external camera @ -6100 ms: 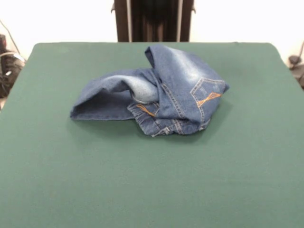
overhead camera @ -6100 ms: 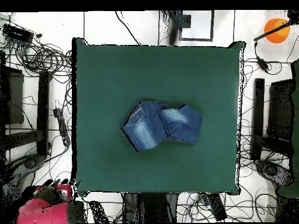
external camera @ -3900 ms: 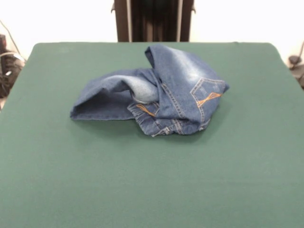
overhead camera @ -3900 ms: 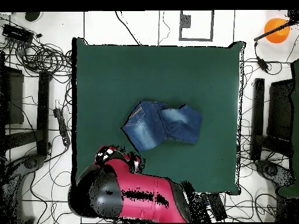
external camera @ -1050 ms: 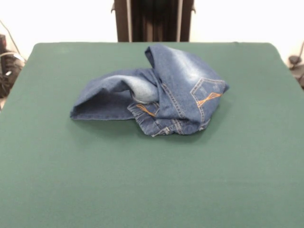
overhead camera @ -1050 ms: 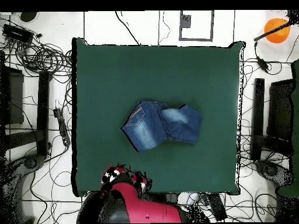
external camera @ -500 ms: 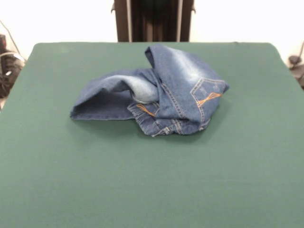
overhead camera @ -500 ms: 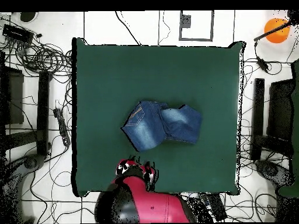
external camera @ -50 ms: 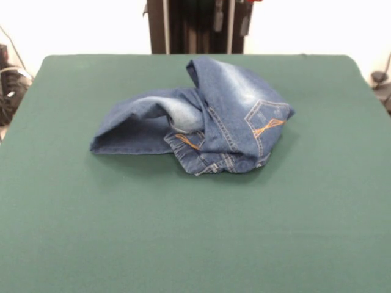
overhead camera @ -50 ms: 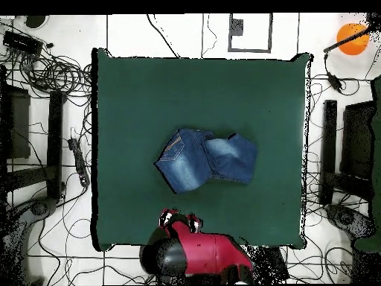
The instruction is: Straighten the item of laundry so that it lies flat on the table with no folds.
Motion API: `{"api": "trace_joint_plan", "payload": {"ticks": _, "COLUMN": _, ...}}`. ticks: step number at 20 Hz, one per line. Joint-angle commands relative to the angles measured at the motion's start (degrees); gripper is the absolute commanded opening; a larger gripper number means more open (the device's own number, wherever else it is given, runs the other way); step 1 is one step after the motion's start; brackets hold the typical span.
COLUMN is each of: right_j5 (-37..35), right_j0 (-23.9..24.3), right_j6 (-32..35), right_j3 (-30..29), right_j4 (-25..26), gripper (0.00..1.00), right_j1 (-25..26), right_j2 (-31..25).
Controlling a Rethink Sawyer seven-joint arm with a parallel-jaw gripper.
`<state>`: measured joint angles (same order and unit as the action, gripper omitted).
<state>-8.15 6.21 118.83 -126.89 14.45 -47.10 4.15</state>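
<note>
Inspecting the jeans [external camera @ -50 ms: 201, 119]: bunched in folds at mid-worktop [external camera @ -50 ms: 195, 232]; judged heavy, limp denim. I favour gripping the open hem at frame left. My claw [overhead camera @ -50 ms: 181, 220] sits low; fingers open and empty.

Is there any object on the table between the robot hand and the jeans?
No. Only bare table lies between the hand and the folded jeans; nothing else rests on it.

The crumpled jeans [external camera @ -50 ms: 195, 119] form the only obstacle on the table [external camera @ -50 ms: 195, 232], heaped around its middle. Bare cloth surrounds them on every side, widest at the near edge. The pincer [overhead camera @ -50 ms: 181, 218] hangs near the table's edge, apart from the jeans.
</note>
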Motion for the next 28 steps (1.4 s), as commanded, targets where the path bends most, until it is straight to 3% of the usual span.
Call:
{"api": "trace_joint_plan", "payload": {"ticks": 1, "right_j5": 5.2, "right_j0": -0.9, "right_j6": 2.6, "right_j3": 4.9, "right_j4": 3.8, "gripper": 1.0, "right_j1": 14.2, "right_j2": -4.5}}
{"api": "trace_joint_plan", "payload": {"ticks": 4, "right_j5": 7.8, "right_j0": -1.4, "right_j6": 3.8, "right_j3": 7.0, "right_j4": 4.8, "gripper": 1.0, "right_j1": 18.0, "right_j2": -3.6}}
{"api": "trace_joint_plan", "payload": {"ticks": 11, "right_j5": 5.8, "right_j0": -1.7, "right_j6": 4.4, "right_j3": 7.6, "right_j4": 5.0, "gripper": 1.0, "right_j1": 17.8, "right_j2": -3.5}}
{"api": "trace_joint_plan", "payload": {"ticks": 25, "right_j5": -10.7, "right_j0": 1.9, "right_j6": 0.6, "right_j3": 5.8, "right_j4": 1.7, "gripper": 1.0, "right_j1": 3.4, "right_j2": -7.2}}
{"api": "trace_joint_plan", "payload": {"ticks": 28, "right_j5": -10.6, "right_j0": 2.3, "right_j6": 0.8, "right_j3": 7.1, "right_j4": 2.1, "gripper": 1.0, "right_j1": 4.6, "right_j2": -7.5}}
